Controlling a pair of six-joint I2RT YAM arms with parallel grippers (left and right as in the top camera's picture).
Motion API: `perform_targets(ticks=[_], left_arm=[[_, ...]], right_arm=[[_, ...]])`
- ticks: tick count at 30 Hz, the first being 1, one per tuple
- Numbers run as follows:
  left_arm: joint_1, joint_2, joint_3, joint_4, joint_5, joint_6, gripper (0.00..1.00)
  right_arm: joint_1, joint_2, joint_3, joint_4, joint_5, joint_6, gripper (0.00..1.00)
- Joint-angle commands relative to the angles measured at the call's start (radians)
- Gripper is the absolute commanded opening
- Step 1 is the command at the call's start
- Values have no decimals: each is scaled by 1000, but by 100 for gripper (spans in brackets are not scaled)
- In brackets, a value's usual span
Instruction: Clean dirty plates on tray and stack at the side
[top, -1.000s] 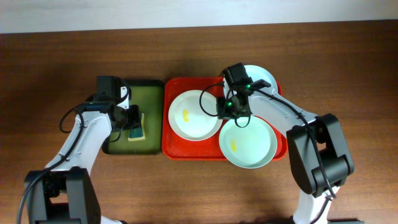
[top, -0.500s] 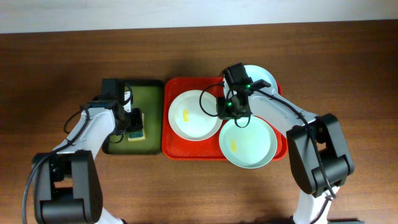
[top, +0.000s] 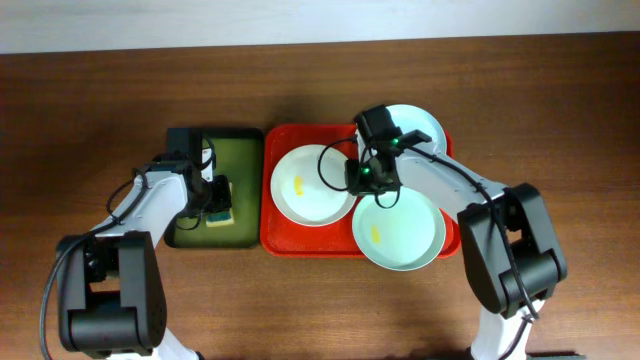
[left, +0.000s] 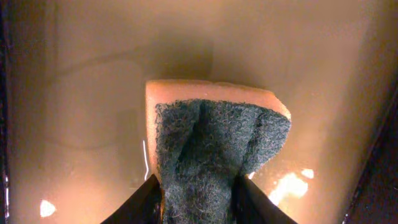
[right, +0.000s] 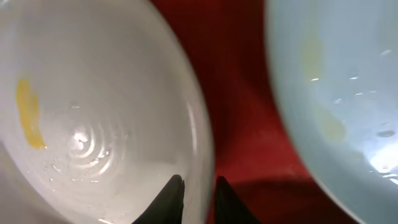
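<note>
The red tray (top: 270, 236) holds three plates: a white plate (top: 305, 190) on the left, a pale blue plate (top: 422, 122) at the back right and a mint-green plate (top: 405, 235) at the front right. White and mint each show a yellow smear. My right gripper (top: 362, 180) is slightly open and closing around the white plate's right rim; in the right wrist view its fingers (right: 198, 190) straddle the rim of the white plate (right: 93, 112), with the pale blue plate (right: 336, 93) to the right. My left gripper (top: 214, 195) is part open around a yellow and green sponge (left: 214, 143) inside the dark green basin (top: 238, 150).
The dark green basin stands directly left of the tray, their rims side by side. Its wet floor (left: 81, 81) fills the left wrist view. Red tray floor (right: 239, 93) shows between the two plates. Brown table (top: 560, 120) lies on all sides.
My left arm has swung its elbow inward, the sponge shifting only slightly in the basin. My right gripper has edged a little left at the white plate's rim.
</note>
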Motion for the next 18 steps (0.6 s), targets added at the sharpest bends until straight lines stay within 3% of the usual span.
perform_targets(ticks=[1, 3, 8, 12, 17, 18], left_arm=[[5, 16, -4, 5, 3, -9, 36], [5, 16, -4, 6, 3, -9, 36], [4, 16, -4, 13, 3, -9, 36], [4, 16, -4, 13, 2, -9, 24], [4, 16, -22, 24, 1, -9, 17], [4, 16, -22, 29, 1, -8, 2]], right_arm=[[15, 11, -11, 5, 22, 5, 9], [15, 11, -11, 22, 22, 5, 4], [15, 11, -11, 29, 21, 5, 5], [15, 11, -11, 27, 22, 5, 8], [15, 11, -11, 27, 22, 5, 23], [15, 11, -11, 27, 22, 5, 31]])
